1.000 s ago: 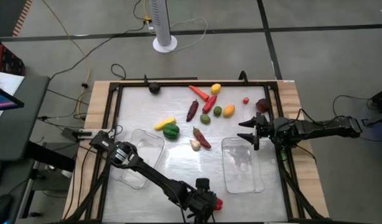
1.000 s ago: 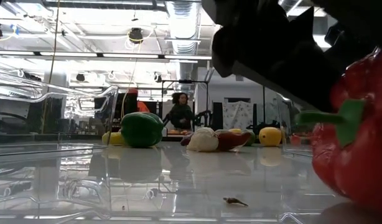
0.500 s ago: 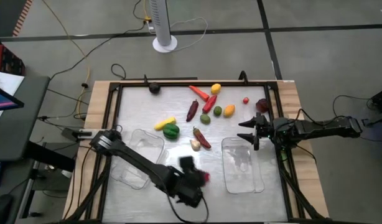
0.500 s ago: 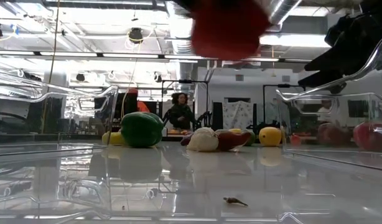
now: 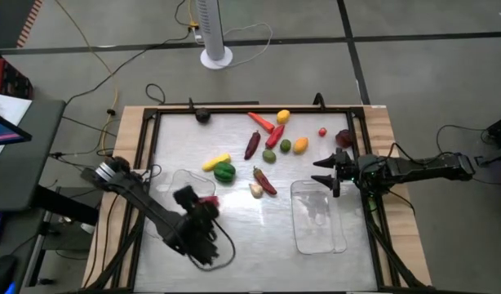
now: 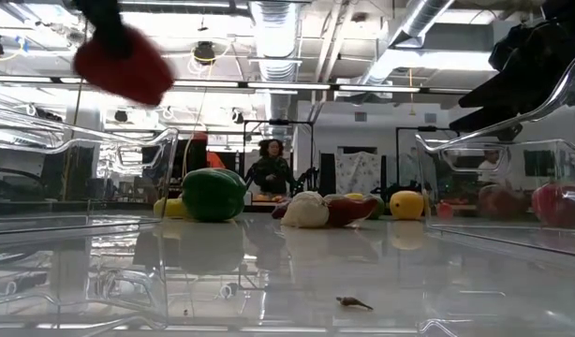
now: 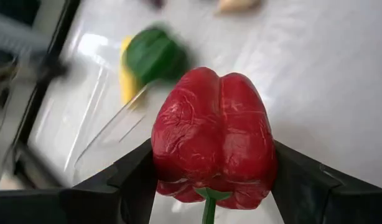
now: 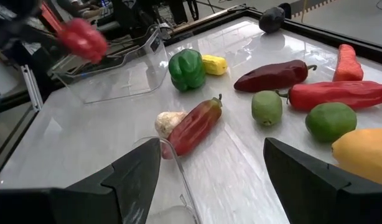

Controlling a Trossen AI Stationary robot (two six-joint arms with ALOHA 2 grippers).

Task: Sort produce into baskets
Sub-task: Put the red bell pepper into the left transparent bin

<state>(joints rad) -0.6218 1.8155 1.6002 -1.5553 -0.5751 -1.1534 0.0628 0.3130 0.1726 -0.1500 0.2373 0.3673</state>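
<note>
Red bell pepper [image 7: 213,137] is what your left gripper [image 7: 209,174] carries, with both fingers clamped on its flanks and the stem end towards the wrist. You have it lifted clear of the tabletop [image 5: 234,220], over the left tray [image 5: 179,214] by the left edge. That height looks chosen so the pepper clears the tray's clear wall before release. The tray appears empty, so this would be its first piece.

Move your eye rightward to the loose produce in the middle and towards the far edge. You have a green pepper [image 5: 224,172] touching a yellow piece [image 5: 215,162]. Next come a white garlic-like piece [image 5: 256,189] against a red-green chilli [image 5: 264,181], a dark purple chilli [image 5: 251,144], and a red chilli [image 5: 274,136]. Beyond those are a carrot [image 5: 261,121], a lime [image 5: 285,146], an orange piece [image 5: 300,145] and a yellow lemon [image 5: 283,116]. All of it waits unsorted.

Farther right sits the right tray [image 5: 317,216], which also appears empty. Your right gripper [image 5: 328,173] waits just beside its far end, fingers spread wide and holding nothing. It points at the pile, well placed for the next pick.
</note>
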